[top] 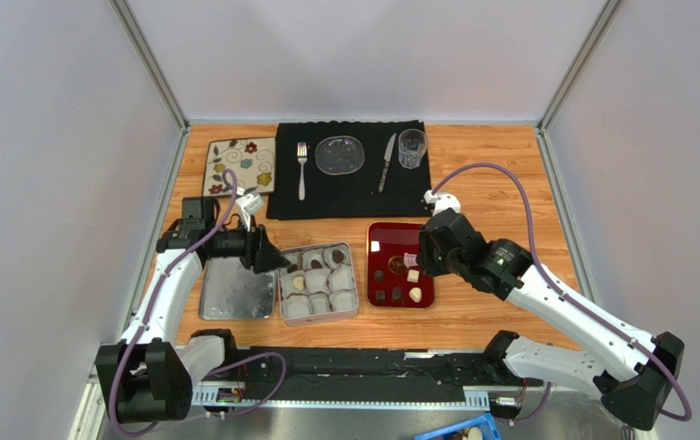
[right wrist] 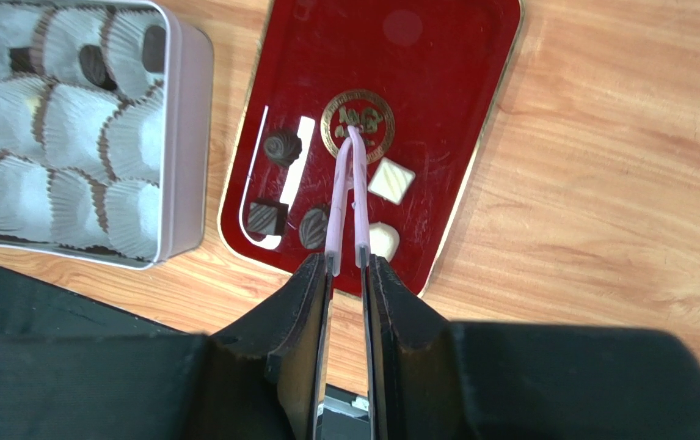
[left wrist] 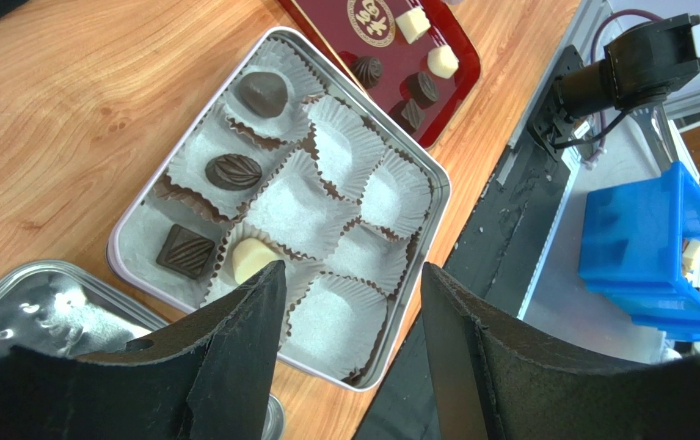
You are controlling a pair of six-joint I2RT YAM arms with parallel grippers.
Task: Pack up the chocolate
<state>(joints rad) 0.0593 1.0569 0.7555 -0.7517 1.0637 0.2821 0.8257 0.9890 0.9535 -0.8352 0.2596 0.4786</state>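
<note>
A silver tin (top: pixel 355 275) of white paper cups holds three dark chocolates (left wrist: pixel 233 170) and one cream piece (left wrist: pixel 251 258). My left gripper (left wrist: pixel 352 270) is open and empty, hovering over the tin's back-left corner. The red tray (right wrist: pixel 418 82) holds three dark pieces (right wrist: pixel 282 147) and two cream pieces (right wrist: pixel 391 180). My right gripper (right wrist: pixel 348 266) is shut on pink tweezers (right wrist: pixel 349 197). Their tips meet over the tray's gold emblem with nothing between them. The right gripper sits at the tray's right side in the top view (top: pixel 427 252).
The tin's lid (top: pixel 234 289) lies left of the tin. A black placemat (top: pixel 349 197) at the back carries a fork, glass plate, knife and tumbler. A flowered tile (top: pixel 239 165) lies back left. A blue bin (left wrist: pixel 647 247) sits beyond the table's near edge.
</note>
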